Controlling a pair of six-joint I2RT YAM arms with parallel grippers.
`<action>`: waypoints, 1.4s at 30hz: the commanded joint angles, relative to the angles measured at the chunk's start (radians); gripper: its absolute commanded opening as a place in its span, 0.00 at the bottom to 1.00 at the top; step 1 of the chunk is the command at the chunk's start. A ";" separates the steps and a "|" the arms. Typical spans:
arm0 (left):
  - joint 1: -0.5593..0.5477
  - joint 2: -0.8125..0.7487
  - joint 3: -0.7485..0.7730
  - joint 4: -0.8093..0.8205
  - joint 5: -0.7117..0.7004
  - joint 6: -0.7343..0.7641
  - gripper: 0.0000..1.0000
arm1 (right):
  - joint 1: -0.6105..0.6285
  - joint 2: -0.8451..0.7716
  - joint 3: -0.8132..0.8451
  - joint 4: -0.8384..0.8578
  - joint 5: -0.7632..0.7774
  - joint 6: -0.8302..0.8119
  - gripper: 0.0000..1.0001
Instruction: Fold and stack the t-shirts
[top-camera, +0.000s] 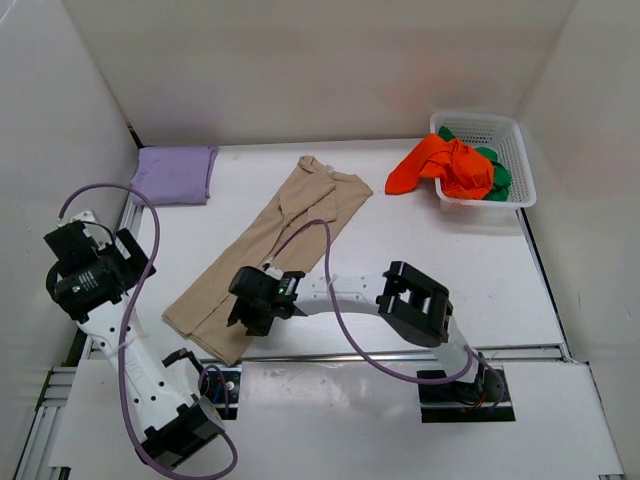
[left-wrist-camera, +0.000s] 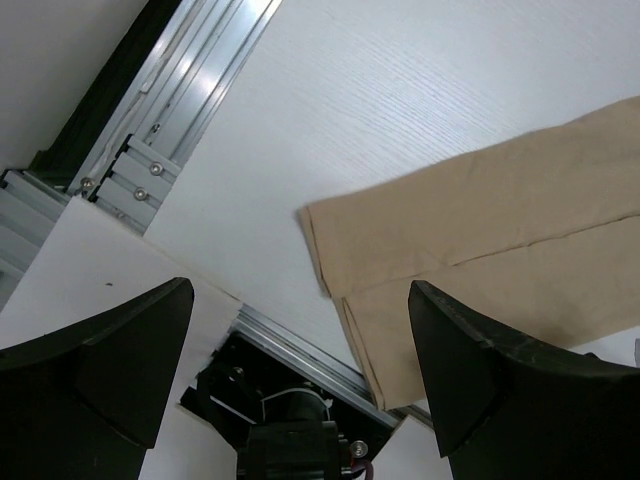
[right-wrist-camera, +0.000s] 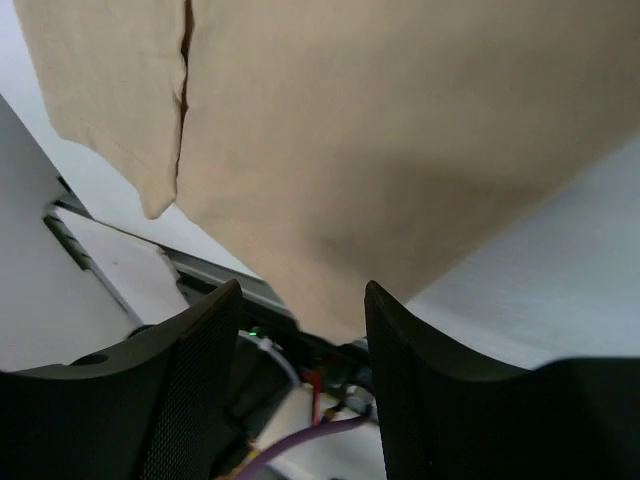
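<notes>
A beige t-shirt (top-camera: 275, 245) lies folded into a long strip running diagonally across the table; its near end shows in both wrist views (left-wrist-camera: 480, 240) (right-wrist-camera: 350, 140). A lavender t-shirt (top-camera: 175, 172) sits folded at the back left. An orange-red t-shirt (top-camera: 445, 165) hangs crumpled over the rim of the basket, with a green one (top-camera: 497, 175) beneath it. My right gripper (top-camera: 248, 312) (right-wrist-camera: 302, 290) hovers over the beige strip's near end, fingers apart and holding nothing. My left gripper (top-camera: 115, 268) (left-wrist-camera: 300, 290) is raised at the left, wide open and empty.
The white mesh basket (top-camera: 510, 130) stands at the back right corner. Aluminium rails (left-wrist-camera: 170, 110) run along the table's left and near edges. White walls close in the left, back and right sides. The left arm's base (left-wrist-camera: 290, 440) sits below its gripper.
</notes>
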 joint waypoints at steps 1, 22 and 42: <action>0.004 -0.006 0.034 -0.031 -0.072 0.000 1.00 | 0.022 0.037 0.051 -0.141 0.025 0.184 0.57; 0.004 0.004 0.008 -0.022 -0.028 0.000 1.00 | 0.044 0.098 0.060 -0.228 0.072 0.336 0.57; -0.007 0.028 0.013 0.093 0.196 0.000 1.00 | -0.128 -0.342 -0.613 -0.138 -0.015 0.015 0.00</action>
